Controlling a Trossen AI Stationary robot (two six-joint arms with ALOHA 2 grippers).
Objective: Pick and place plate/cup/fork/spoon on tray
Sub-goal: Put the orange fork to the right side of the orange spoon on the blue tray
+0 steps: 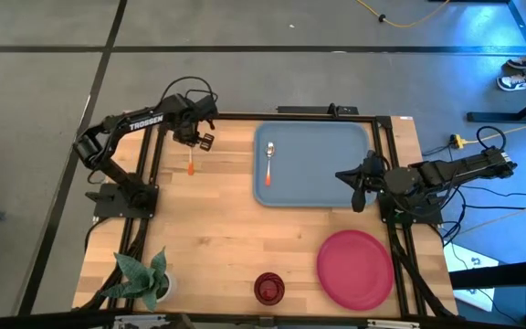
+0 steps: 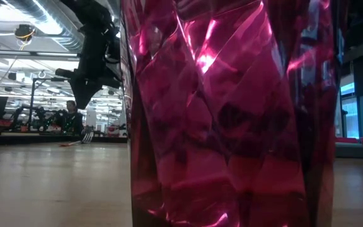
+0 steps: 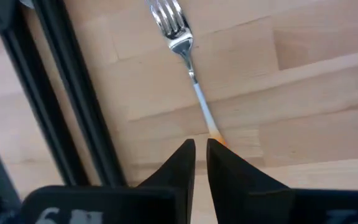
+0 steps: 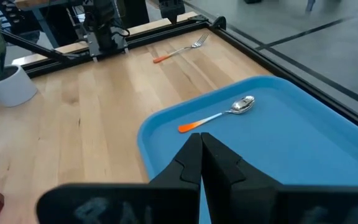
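Note:
The fork (image 1: 190, 163) lies flat on the wooden table left of the tray, its tined head (image 3: 171, 25) toward the far edge. My left gripper (image 1: 203, 140) hangs slightly open above it, clear of the table in the low view (image 2: 84, 72); its fingertips (image 3: 201, 149) hide part of the orange handle. The spoon (image 1: 269, 160) lies in the blue-grey tray (image 1: 336, 146). My right gripper (image 1: 356, 190) is shut and empty over the tray's near right corner (image 4: 199, 144). The pink-red plate (image 1: 354, 268) and the dark red cup (image 1: 268, 288) rest on the table near its front edge.
A potted plant (image 1: 144, 279) stands at the near left corner. The cup fills most of the low view (image 2: 232, 113). Black frame rails (image 1: 149, 164) run along the table's left and right sides. Bare wood lies between the fork, the tray and the cup.

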